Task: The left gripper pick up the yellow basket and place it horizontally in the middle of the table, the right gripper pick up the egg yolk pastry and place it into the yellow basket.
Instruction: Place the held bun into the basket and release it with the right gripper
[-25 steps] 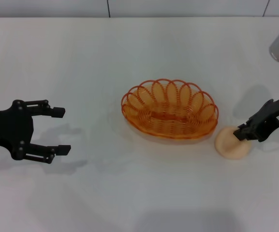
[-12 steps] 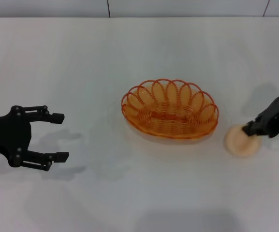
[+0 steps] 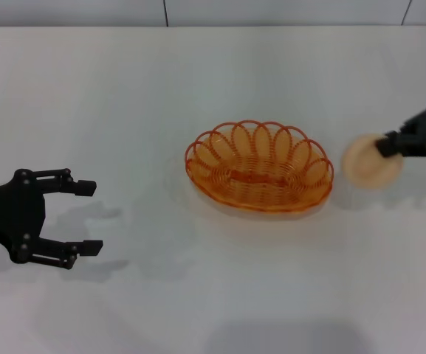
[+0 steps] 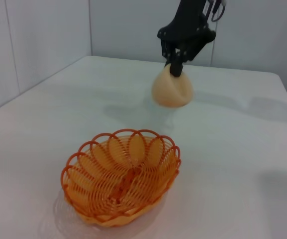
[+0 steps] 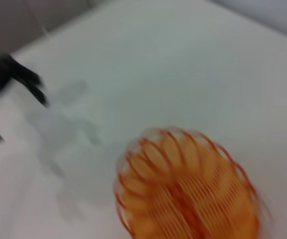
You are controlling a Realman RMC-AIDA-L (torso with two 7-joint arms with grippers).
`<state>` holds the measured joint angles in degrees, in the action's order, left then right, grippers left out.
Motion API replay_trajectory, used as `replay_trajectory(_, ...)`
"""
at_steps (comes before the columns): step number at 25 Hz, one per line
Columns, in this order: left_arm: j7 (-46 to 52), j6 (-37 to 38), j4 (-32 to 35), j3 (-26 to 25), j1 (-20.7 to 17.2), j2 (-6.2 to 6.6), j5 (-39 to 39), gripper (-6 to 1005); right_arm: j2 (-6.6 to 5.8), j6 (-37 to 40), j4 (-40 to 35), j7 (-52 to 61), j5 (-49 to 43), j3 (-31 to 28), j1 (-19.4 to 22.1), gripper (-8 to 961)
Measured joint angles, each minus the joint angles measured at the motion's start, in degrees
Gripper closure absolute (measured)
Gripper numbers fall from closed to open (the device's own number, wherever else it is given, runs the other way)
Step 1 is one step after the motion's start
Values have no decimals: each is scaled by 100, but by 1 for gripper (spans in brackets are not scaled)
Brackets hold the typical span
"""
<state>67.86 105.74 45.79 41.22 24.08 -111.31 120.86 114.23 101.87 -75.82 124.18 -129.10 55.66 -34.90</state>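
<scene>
My right jaws (image 3: pixel 387 144) have lifted the egg yolk pastry (image 3: pixel 370 161) off the desk (image 3: pixel 213 81) since a second ago; they are clamped on it in the air, just right of the yellow basket (image 3: pixel 259 175). The basket sits mid-desk, empty. My left jaws (image 3: pixel 85 217) hover wide open, holding nothing, well left of it.

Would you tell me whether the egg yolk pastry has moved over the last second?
Yes. Held by the right gripper, the egg yolk pastry has risen off the table; it now hangs beside the yellow basket, no longer resting nearer.
</scene>
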Motion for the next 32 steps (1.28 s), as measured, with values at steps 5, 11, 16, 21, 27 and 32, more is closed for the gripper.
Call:
replay_trajectory(5,0,6,0,10,0,-15,0,109,111,-205,133,-292,771,178,25,895)
replay_trajectory(11,7,98,6,26,22,-22,-1,109,135,-1483,909,-1041,1879,999,188,886)
replay_trajectory(16,26,98,9,27,0,-23,-2,110,147,-2224,1386,-1848,2622,1652,289,879)
replay_trajectory(21,42,71,-14,26,21,-23,1,110,161,-2517,2003,-2735,3256,1890,296,871)
replay_trajectory(27,34,35,-34,26,36,-27,6,110,170,-2926,2416,-3239,3370,2042,276,862)
replay_trajectory(32,36,25,-42,26,36,-30,8,109,169,-3392,2500,-3384,3391,2358,298,855)
